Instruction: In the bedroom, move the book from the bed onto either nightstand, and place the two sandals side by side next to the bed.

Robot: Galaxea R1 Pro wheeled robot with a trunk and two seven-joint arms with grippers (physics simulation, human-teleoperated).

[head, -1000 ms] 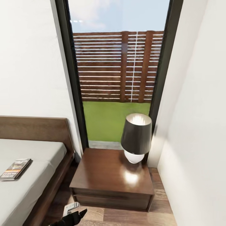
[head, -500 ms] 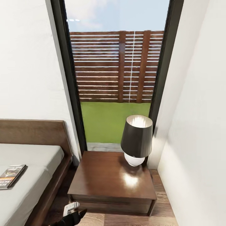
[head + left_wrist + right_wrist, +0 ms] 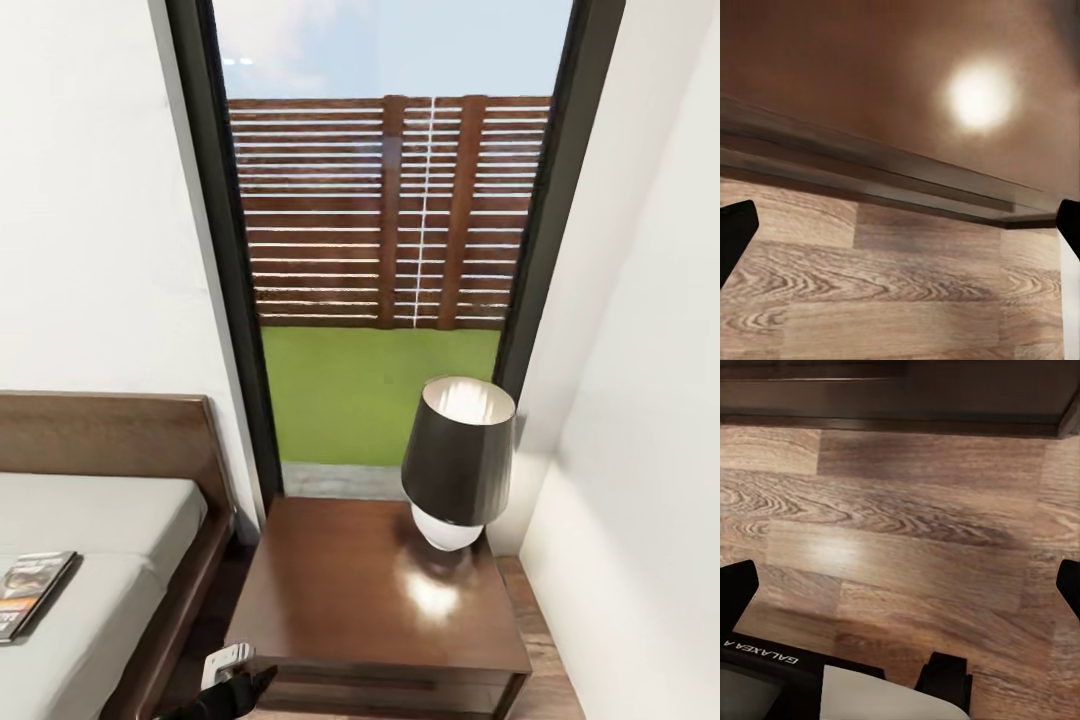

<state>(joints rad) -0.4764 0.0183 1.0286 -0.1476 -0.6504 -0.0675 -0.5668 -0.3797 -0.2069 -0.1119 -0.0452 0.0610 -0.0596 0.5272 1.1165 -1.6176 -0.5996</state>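
Facing the nightstand, book not yet picked up.

I see the glossy dark reddish-brown wooden nightstand (image 3: 375, 600) ahead, a dark-shaded lamp with a white base (image 3: 455, 460) on its far right corner. The thin dark paperback book (image 3: 30, 590) lies on the pale grey bed (image 3: 110, 520) at far left. My left hand (image 3: 900, 247) and right hand (image 3: 900, 585) are both spread, holding nothing, over the wood floor (image 3: 907, 532). Risk as I judge it: reaching left could clip the nightstand, and a careless placement could knock the lamp.
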